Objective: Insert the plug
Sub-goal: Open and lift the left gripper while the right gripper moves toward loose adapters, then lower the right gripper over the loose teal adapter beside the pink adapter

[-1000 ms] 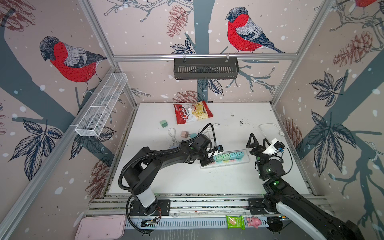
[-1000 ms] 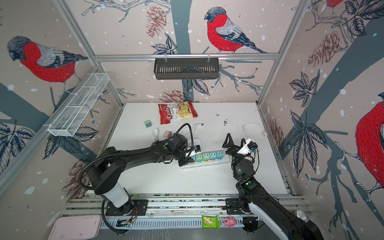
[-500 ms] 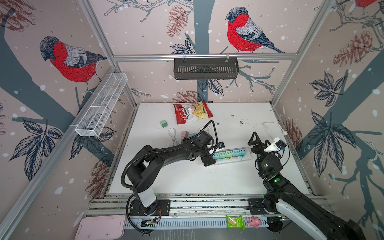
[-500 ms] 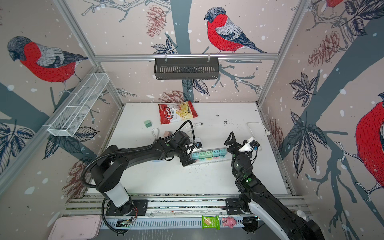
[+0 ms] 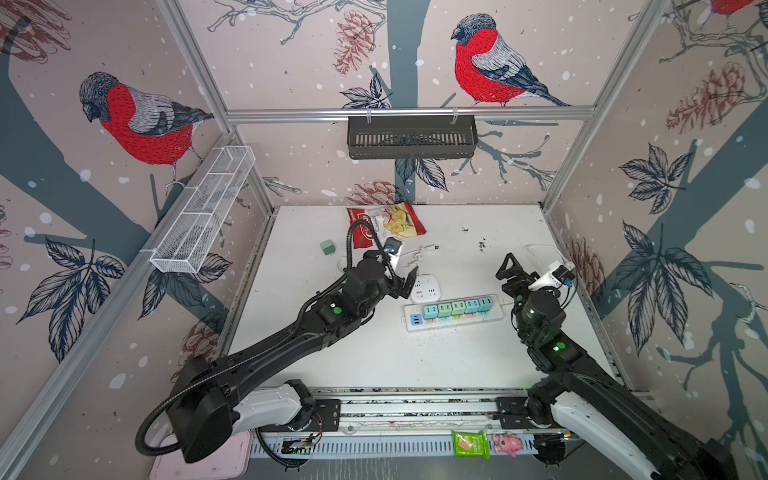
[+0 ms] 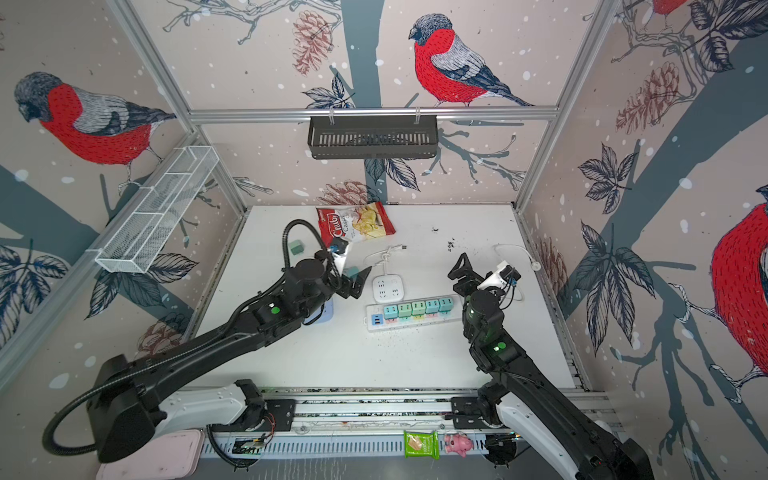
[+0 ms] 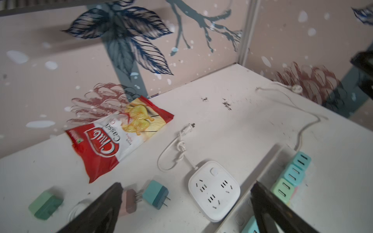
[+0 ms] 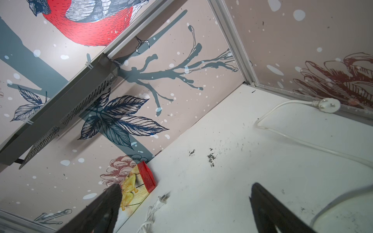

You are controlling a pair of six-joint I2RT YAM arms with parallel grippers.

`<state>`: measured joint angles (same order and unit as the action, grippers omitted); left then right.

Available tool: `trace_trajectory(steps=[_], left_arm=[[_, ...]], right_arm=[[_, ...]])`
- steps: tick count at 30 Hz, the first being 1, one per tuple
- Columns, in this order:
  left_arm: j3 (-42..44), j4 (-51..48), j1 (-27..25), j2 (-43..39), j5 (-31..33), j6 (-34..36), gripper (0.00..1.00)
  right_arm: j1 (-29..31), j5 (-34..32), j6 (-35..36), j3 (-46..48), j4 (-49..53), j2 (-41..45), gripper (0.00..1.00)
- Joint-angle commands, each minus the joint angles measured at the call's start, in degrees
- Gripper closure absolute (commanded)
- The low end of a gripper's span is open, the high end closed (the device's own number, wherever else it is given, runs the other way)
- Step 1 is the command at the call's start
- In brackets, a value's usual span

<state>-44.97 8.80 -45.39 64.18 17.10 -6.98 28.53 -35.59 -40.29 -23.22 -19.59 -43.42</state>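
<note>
Top views both show five plugs (image 5: 457, 308) (image 6: 411, 309) in the power strip (image 5: 440, 326) (image 6: 399, 325).

Left wrist view: power strip (image 7: 290, 177) runs out of frame, part behind one finger (image 7: 268, 205) of the left gripper (image 7: 187, 184). Pink plug (image 7: 129, 201) and coiled white cable (image 7: 75, 207) half covered by the opposite finger. Wall print (image 7: 121, 40) blurred. Both top views: left arm (image 5: 332, 311) covers the pink plug. Right wrist view: snack bag (image 8: 141, 181) partly behind a finger of the right gripper (image 8: 185, 185).
</note>
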Motion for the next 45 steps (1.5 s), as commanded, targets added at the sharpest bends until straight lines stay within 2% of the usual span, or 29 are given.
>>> trace_trajectory(steps=[1,7,11,13,16,22,26,29,36,45], left_arm=[[6.41,6.42,2.68,-4.72,7.05,-14.11,0.02],[22.01,17.35,6.44,-13.14,17.05,-20.29,0.02],[31.49,32.59,7.45,-14.55,19.61,-16.14,0.02],[30.68,29.23,7.47,-14.93,19.56,-19.90,0.01],[29.72,29.38,7.60,-13.71,16.86,-18.30,0.02],[31.42,29.90,8.61,-12.48,21.39,-22.14,0.02],[33.18,31.72,9.67,-12.67,23.19,-24.83,0.02],[33.46,32.14,10.14,-12.59,22.56,-25.60,0.02],[33.28,32.54,10.33,-11.58,22.81,-25.40,0.02],[32.51,32.78,10.58,-9.16,21.49,-25.75,0.01]], right_arm=[[-0.06,5.91,4.02,-3.73,5.02,-4.42,0.03],[0.56,13.94,5.97,-11.00,10.17,-14.01,0.08],[1.95,13.96,7.41,-15.12,13.52,-19.67,0.08],[3.10,14.18,7.66,-18.16,16.06,-23.22,0.07],[6.25,14.56,8.37,-24.05,21.50,-28.89,0.05],[12.95,18.89,9.51,-38.72,35.31,-43.89,0.00],[14.33,21.02,9.60,-51.61,48.26,-56.16,0.00],[15.12,20.81,9.70,-57.63,52.91,-62.66,0.00],[14.94,24.19,10.12,-60.39,52.53,-68.85,0.00],[14.78,30.37,11.13,-57.23,48.92,-72.20,0.00]])
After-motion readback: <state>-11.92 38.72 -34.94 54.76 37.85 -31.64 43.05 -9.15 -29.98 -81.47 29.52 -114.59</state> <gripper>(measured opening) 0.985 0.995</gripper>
